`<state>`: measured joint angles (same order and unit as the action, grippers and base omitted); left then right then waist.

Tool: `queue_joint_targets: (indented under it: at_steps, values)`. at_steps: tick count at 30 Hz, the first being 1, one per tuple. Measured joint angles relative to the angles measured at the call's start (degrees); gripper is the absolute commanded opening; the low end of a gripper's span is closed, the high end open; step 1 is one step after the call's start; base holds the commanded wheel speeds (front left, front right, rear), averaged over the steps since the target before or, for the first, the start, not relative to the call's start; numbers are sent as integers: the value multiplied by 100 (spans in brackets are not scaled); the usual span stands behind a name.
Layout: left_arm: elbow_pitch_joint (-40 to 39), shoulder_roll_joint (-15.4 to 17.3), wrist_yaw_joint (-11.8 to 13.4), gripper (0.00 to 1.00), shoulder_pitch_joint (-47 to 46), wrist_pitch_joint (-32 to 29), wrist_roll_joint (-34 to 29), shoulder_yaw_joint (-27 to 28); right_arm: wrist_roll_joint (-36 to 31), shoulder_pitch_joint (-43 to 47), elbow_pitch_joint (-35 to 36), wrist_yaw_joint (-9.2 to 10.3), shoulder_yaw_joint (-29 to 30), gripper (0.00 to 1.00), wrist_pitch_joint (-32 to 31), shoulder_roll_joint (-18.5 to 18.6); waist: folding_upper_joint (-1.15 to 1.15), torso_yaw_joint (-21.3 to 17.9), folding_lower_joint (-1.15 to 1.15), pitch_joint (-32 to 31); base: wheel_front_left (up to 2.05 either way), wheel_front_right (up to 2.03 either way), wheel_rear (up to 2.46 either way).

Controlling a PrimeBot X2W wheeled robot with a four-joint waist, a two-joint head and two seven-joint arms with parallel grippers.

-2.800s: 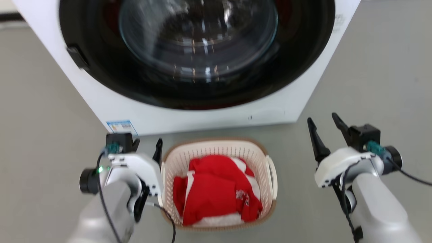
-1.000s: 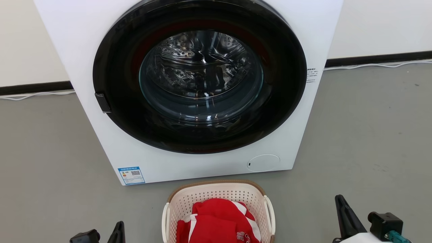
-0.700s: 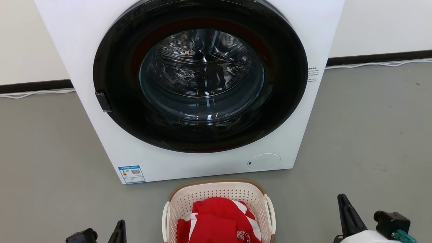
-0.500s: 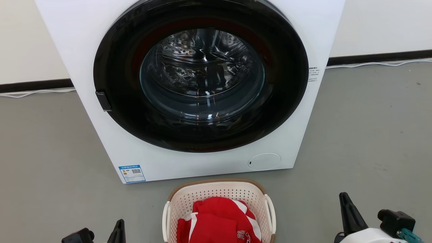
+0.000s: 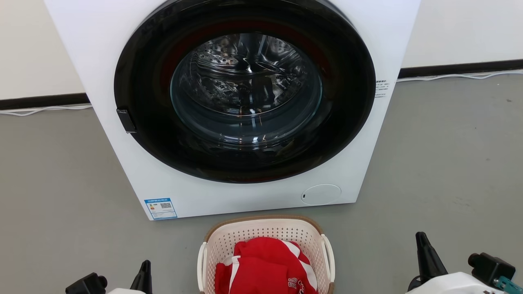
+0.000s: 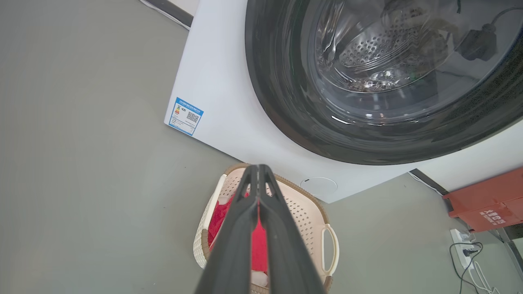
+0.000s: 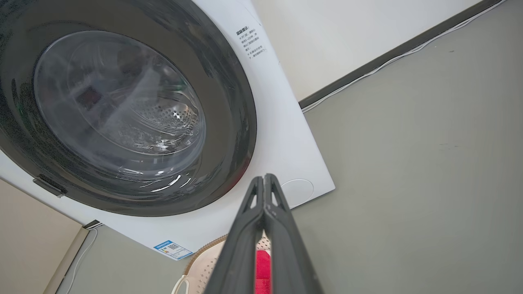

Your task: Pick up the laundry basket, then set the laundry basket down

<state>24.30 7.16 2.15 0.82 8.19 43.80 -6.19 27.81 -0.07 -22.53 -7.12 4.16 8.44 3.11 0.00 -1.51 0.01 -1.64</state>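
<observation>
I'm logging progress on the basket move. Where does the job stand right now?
Done: the laundry basket stands on the floor before the washing machine, red clothing inside; whether it was lifted beforehand cannot be told. In hand: nothing; the left pincer and right pincer are both shut, empty, apart from the basket. Left: if no lift has happened, the whole pick-up and set-down.

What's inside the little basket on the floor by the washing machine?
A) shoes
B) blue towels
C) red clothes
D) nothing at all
C: the laundry basket, sitting on the floor in front of the washing machine, holds a bunched-up red garment with some white trim.
</observation>
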Motion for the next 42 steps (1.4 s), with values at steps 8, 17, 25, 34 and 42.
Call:
queue_joint_targets:
  at_steps: [8,17,25,34,42]
  values:
    - [-67,-37,-74,0,-22,-114,424,83,568,-3,63,1,60,0,-140,-5,0,14,0,16,0,0,0]
    - [-166,-115,-174,0,-32,-285,971,218,1271,-23,142,4,97,0,-298,-11,0,30,0,36,0,0,0]
    - [-229,-141,-270,0,-42,-416,1380,309,1831,-32,186,4,122,0,-433,-14,0,43,-1,52,0,0,0]
    - [-322,-179,-352,0,-140,-575,1846,420,2473,-124,249,4,144,0,-553,-18,0,59,-1,71,0,0,0]
    - [-399,-214,-426,0,-148,-697,2280,516,3031,-140,325,4,165,0,-701,-20,0,72,-1,87,0,0,0]
